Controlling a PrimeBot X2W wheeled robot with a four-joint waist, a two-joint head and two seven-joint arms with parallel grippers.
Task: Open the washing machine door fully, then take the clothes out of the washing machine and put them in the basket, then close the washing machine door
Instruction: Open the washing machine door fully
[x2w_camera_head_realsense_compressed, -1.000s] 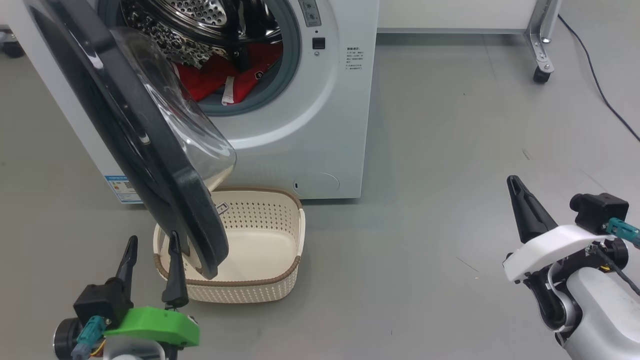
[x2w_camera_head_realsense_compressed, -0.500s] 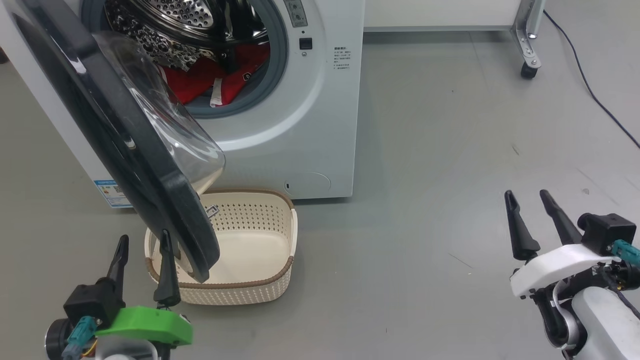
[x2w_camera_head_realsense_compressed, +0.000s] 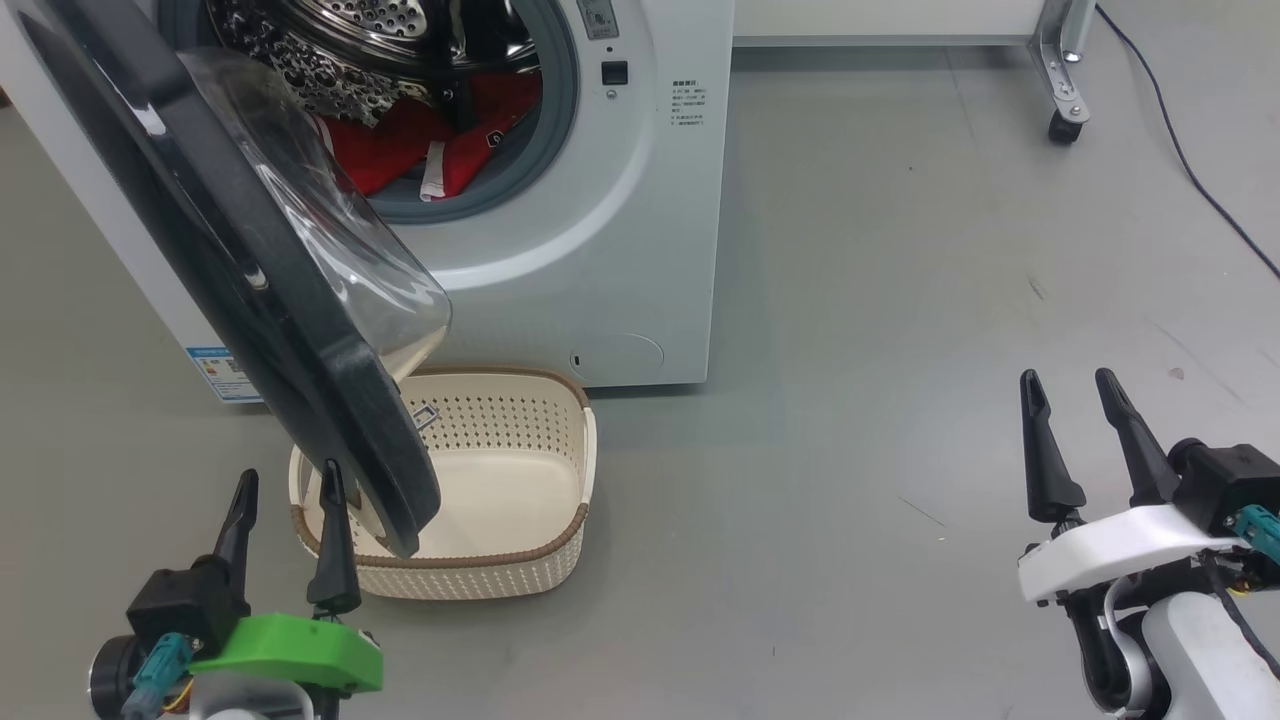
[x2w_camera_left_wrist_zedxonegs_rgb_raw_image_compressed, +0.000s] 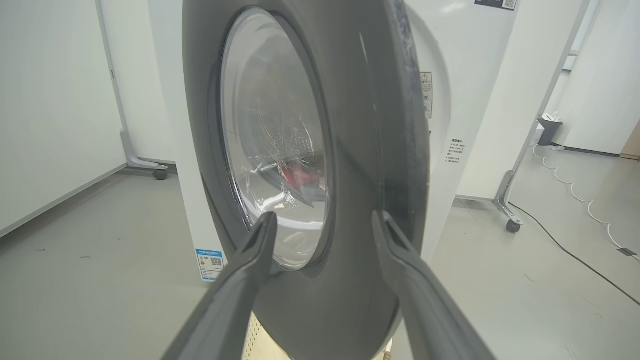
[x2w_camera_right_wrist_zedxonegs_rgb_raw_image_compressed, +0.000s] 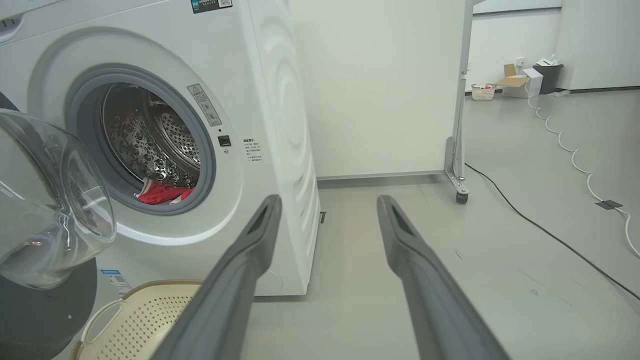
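Above the basket (x2w_camera_head_realsense_compressed: 500, 578), I must sweep the washing machine door (x2w_camera_head_realsense_compressed: 200, 235) wider with the spread left gripper (x2w_camera_head_realsense_compressed: 287, 478), right gripper (x2w_camera_head_realsense_compressed: 1066, 378) spread too.

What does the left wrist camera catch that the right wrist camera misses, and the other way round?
Left wrist view adds the washing machine door seen from its dark outer face, close up, with the open left claw just before it. Right wrist view adds the steel drum, the basket on the floor and the open right claw. Both share the white washing machine, the door's glass bowl and the red clothes.
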